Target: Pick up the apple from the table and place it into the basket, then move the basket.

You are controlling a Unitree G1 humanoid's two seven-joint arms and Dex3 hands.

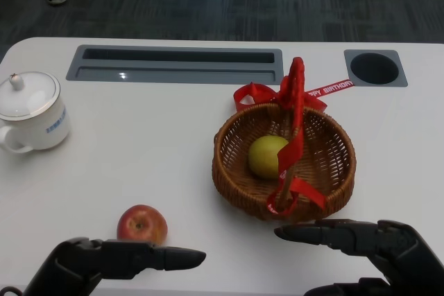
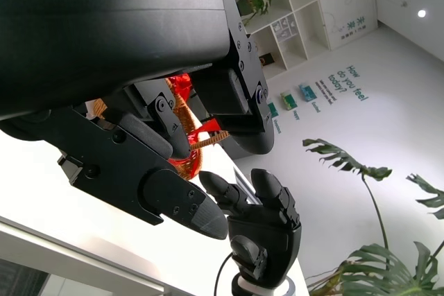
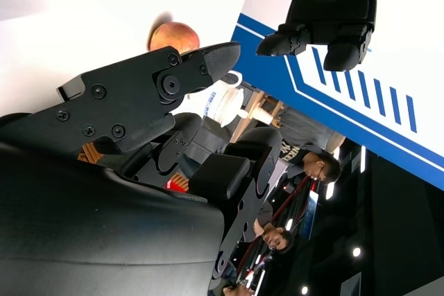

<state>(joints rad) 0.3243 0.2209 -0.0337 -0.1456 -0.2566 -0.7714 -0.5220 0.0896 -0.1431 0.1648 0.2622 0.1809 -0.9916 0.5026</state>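
A red apple (image 1: 142, 224) lies on the white table near its front edge, and it also shows in the right wrist view (image 3: 175, 35). Just in front of the apple is my left hand (image 1: 104, 259), fingers stretched toward the right, holding nothing and apart from the fruit. To the right stands a brown wicker basket (image 1: 234, 184) with a red-ribboned handle (image 1: 296, 112); a yellow-green fruit (image 1: 267, 156) lies inside it. My right hand (image 1: 368, 238) hovers at the basket's near side, fingers pointing left, empty.
A white lidded mug (image 1: 31, 110) stands at the left edge. A grey recessed tray (image 1: 177, 64) and a round hole (image 1: 374, 68) run along the far side. People stand beyond the table (image 3: 305, 164).
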